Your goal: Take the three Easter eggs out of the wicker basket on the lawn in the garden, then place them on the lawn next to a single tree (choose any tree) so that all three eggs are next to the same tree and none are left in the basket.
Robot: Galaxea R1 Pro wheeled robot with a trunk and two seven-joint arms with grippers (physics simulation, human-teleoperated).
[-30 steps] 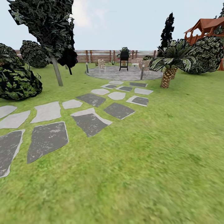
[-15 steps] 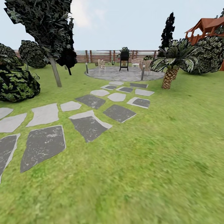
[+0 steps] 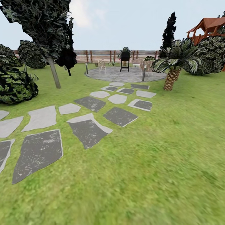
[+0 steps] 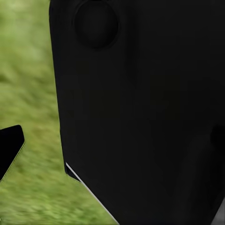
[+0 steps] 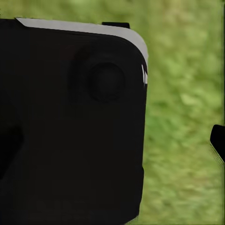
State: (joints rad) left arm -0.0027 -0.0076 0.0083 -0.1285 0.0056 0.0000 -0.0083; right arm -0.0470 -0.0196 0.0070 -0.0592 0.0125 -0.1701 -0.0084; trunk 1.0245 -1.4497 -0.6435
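Whole head view has slid since a second ago: stepping stones (image 3: pixel 89 131) and bush (image 3: pixel 15 86) sit further left and lower, so camera (base too, probably) is rolling straight forward over lawn (image 3: pixel 162 162), not things moving. Robot in transit, search under way.

Tree (image 3: pixel 53 72) with pale trunk stands far left beyond stones; palm (image 3: pixel 172 78) right, patio (image 3: pixel 125 74) ahead. Eggs and basket not sighted.

Wrist views add blurred grass close below, behind dark housings. Left hand, right hand: opening and any load cannot be told.
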